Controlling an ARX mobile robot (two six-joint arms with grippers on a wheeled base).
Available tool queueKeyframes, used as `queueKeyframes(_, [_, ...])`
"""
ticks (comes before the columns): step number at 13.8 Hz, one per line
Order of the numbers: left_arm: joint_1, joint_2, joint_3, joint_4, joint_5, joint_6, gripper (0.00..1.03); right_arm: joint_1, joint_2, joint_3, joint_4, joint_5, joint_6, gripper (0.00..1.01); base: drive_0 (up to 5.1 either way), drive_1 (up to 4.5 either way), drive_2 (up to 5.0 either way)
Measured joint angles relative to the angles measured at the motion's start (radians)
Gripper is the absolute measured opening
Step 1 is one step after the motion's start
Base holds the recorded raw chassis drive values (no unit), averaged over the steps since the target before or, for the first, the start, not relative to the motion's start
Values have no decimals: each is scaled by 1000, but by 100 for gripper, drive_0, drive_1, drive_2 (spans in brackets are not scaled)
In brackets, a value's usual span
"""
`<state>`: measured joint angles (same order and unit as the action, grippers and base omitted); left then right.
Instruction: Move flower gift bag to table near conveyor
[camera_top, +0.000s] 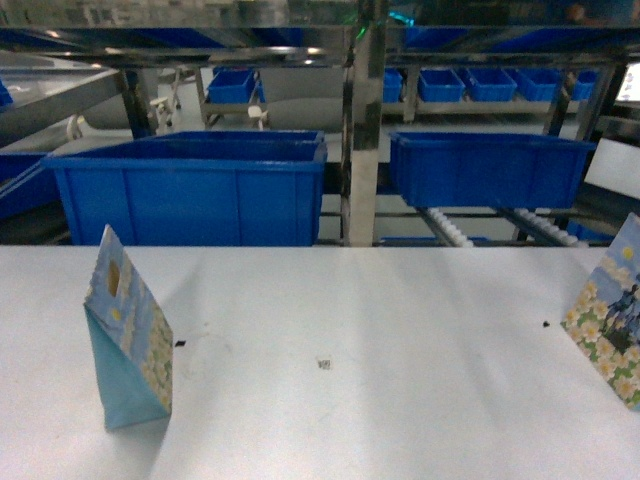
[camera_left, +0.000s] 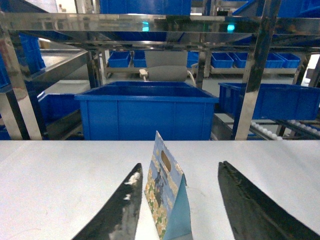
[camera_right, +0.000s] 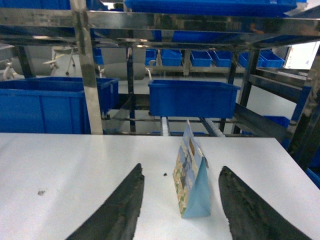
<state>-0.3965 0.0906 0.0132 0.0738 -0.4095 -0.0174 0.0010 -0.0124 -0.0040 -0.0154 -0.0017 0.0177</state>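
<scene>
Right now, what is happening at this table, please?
Nothing is gripped yet. Two flower gift bags stand upright on the white table in front of the conveyor. The left gripper is open with the left bag ahead of its fingers. The right gripper is open with the right bag ahead of its fingers.

No writing, brand or number can be read in any view. The gift bags (camera_top: 130, 335) bear only a printed picture with flowers, and the small square marker (camera_top: 323, 364) near the middle of the worktop (camera_top: 400, 340) is too small to read.
</scene>
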Motion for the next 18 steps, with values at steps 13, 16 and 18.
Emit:
queueKeyframes(13, [394, -80, 1, -79, 409, 4, 2, -1, 13, 17, 11, 1, -16, 13, 0, 0, 0])
queueKeyframes(16, [394, -80, 1, -78, 409, 4, 28, -1, 13, 17, 11, 1, -16, 42, 0, 0, 0])
queueKeyframes(18, [394, -80, 1, -79, 409, 4, 52, -1, 13, 17, 11, 1, -16, 66, 0, 0, 0])
